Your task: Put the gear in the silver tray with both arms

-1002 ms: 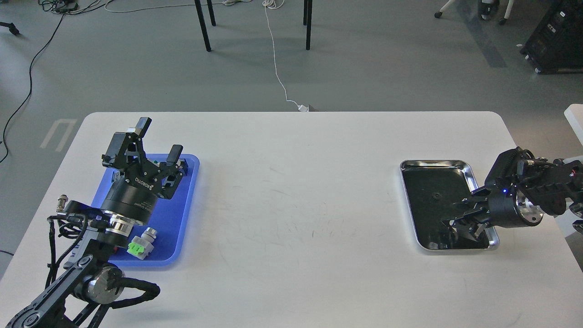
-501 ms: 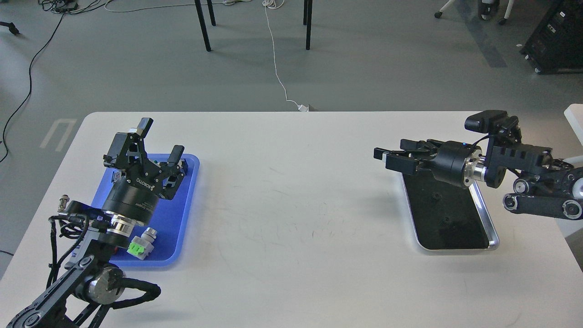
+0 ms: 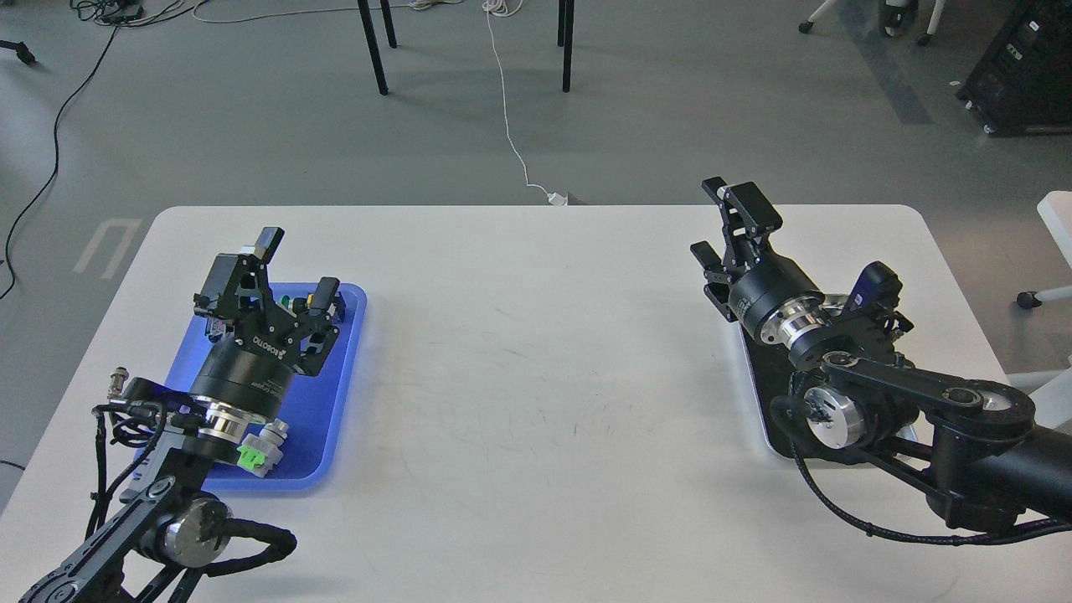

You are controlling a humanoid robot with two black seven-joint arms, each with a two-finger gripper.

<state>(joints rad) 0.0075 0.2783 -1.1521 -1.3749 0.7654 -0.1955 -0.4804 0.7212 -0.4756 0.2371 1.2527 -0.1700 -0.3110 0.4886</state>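
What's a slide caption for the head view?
Left gripper open over the blue tray; right gripper open, raised beyond the silver tray.

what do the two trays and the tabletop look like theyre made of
The silver tray, mostly hidden behind the right arm, looks like polished metal: its visible rim is bright and its inner surface dark. The blue tray looks like moulded plastic: uniform colour, soft rounded rim, dull sheen. The table appears to be a matt white laminate or painted board, marked with fine scuffs; which one is unclear.

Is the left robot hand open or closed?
Open. The left end effector hangs over the blue tray, and its two black fingers stand apart with nothing between them.
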